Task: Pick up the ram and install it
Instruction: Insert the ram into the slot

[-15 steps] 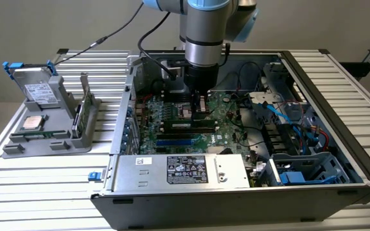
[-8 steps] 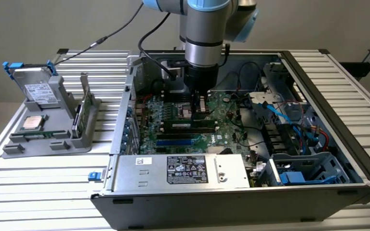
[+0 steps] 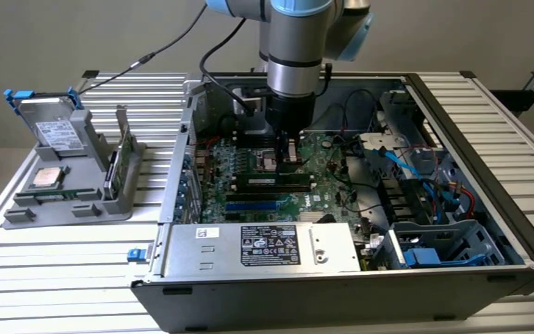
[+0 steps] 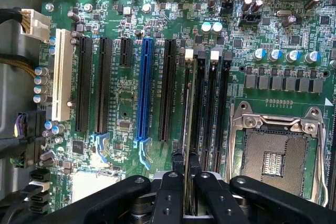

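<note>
The arm [image 3: 292,49] stands vertical, its last segments pointing straight down. The wrist is in line with the arm axis. The gripper [image 3: 288,149] hangs directly below the wrist, fingertips directed downward. In the wrist view the two black inner fingers [image 4: 170,195] stand parallel and close together, clamped on either face of the ram [image 4: 189,114], which sits edge-on between them

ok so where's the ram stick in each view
Exterior view: the ram stands upright in the gripper, low over the motherboard.
Wrist view: the ram shows edge-on between the fingers, above the black memory slots.
Shared landmark: the blue slot.
</note>
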Motion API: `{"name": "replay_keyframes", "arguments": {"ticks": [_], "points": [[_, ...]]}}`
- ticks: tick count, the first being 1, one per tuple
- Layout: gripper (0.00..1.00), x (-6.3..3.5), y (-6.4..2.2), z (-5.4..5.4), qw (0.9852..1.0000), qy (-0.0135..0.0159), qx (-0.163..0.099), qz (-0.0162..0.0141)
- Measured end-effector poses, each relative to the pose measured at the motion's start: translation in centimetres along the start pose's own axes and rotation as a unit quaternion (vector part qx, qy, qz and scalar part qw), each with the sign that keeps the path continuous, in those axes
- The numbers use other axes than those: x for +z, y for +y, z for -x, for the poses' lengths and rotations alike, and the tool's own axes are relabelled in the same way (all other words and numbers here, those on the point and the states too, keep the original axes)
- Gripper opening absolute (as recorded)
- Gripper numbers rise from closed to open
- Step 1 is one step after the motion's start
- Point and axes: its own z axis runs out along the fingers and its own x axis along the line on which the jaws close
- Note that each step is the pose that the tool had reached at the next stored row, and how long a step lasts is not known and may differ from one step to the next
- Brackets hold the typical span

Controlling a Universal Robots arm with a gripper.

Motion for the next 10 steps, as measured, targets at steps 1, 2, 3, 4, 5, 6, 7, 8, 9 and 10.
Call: {"name": "replay_keyframes", "arguments": {"ticks": [1,2,3,4,5,6,7,8,9,10], "points": [[0.14,0.0,0.0,0.0,1.0,0.0,0.0,0.0004],[0.14,-0.01,0.0,0.0,1.0,0.0001,0.0,0.0009],[0.14,-0.01,-0.01,0.0,1.0,0.0001,-0.001,0.0013],[0.14,-0.01,-0.04,0.0,1.0,0.0001,-0.001,0.0017],[0.14,-0.01,-0.07,0.0,1.0,0.0001,-0.002,0.002],[0.14,-0.01,-0.13,-0.01,1.0,0.0001,-0.003,0.0024],[0.14,-0.01,-0.19,-0.01,1.0,0.0001,-0.004,0.0029],[0.14,-0.01,-0.24,-0.02,1.0,0.0001,-0.005,0.0033],[0.14,-0.01,-0.25,-0.02,1.0,0.0001,-0.006,0.0037],[0.14,-0.01,-0.25,-0.02,1.0,0.0001,-0.006,0.004]]}}
